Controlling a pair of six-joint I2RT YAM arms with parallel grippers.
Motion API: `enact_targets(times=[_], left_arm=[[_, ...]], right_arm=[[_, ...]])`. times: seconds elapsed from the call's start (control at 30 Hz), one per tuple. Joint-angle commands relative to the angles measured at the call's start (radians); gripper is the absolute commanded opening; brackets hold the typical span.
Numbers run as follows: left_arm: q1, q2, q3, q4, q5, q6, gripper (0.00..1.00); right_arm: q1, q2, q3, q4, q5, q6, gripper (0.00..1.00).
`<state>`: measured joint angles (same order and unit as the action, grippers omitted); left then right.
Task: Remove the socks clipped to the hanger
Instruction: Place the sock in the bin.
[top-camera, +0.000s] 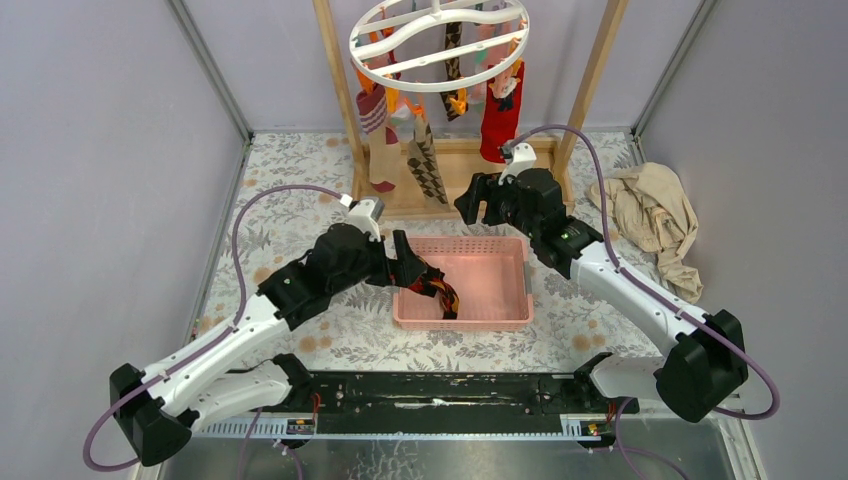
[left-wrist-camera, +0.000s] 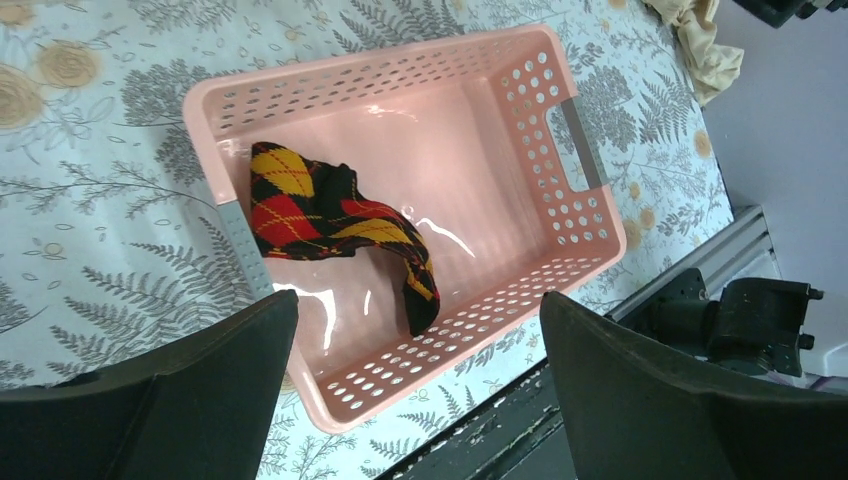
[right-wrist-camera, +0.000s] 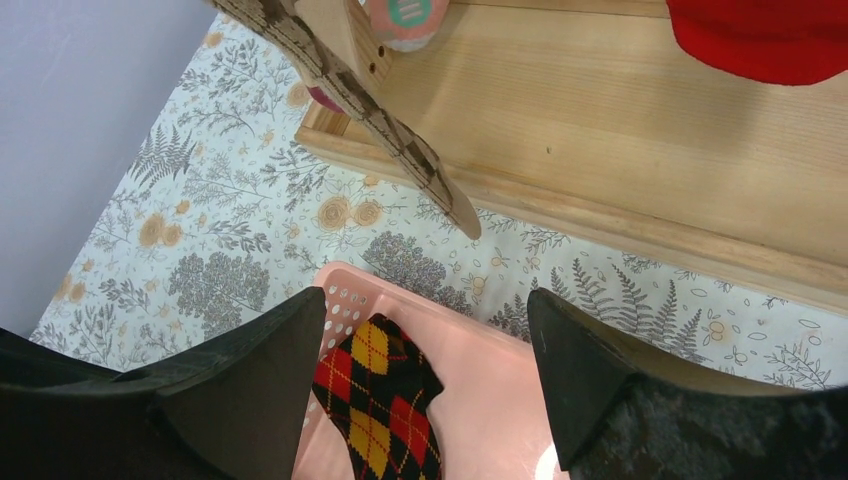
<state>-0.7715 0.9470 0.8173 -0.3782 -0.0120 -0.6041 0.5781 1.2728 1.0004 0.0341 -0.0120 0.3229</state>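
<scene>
The white round hanger (top-camera: 438, 45) hangs at the top centre with socks clipped to it: a red sock (top-camera: 500, 115), a tan checked sock (top-camera: 428, 165) and a striped tan one (top-camera: 380, 140). A red, yellow and black argyle sock (top-camera: 440, 292) (left-wrist-camera: 330, 215) (right-wrist-camera: 385, 400) lies loose in the left end of the pink basket. My left gripper (top-camera: 418, 268) (left-wrist-camera: 420, 330) hovers open over that end, touching nothing. My right gripper (top-camera: 480, 212) (right-wrist-camera: 427, 340) is open and empty between the basket's far rim and the wooden base, below the tan checked sock (right-wrist-camera: 400, 140) and red sock (right-wrist-camera: 770, 40).
The pink perforated basket (top-camera: 510, 300) (left-wrist-camera: 590, 200) sits mid-table. Behind it stands the wooden frame (top-camera: 590, 80) on its wooden base (top-camera: 460, 160) (right-wrist-camera: 600, 130). A crumpled beige cloth (top-camera: 655, 215) (left-wrist-camera: 700, 40) lies at the right. A black rail runs along the near edge.
</scene>
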Motion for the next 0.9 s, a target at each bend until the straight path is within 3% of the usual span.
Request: enact_targets(times=[0.0, 0.3, 0.87], left_arm=[[0.005, -0.047, 0.044, -0.032, -0.096, 0.025, 0.99], [0.009, -0.042, 0.066, -0.093, -0.142, 0.024, 0.98], [0.022, -0.143, -0.062, -0.086, -0.238, -0.044, 0.99]], right_arm=[[0.007, -0.009, 0.058, 0.016, 0.033, 0.004, 0.81], [0.007, -0.015, 0.017, 0.069, 0.031, 0.010, 0.82], [0.008, 0.159, 0.175, 0.096, 0.032, -0.009, 0.82]])
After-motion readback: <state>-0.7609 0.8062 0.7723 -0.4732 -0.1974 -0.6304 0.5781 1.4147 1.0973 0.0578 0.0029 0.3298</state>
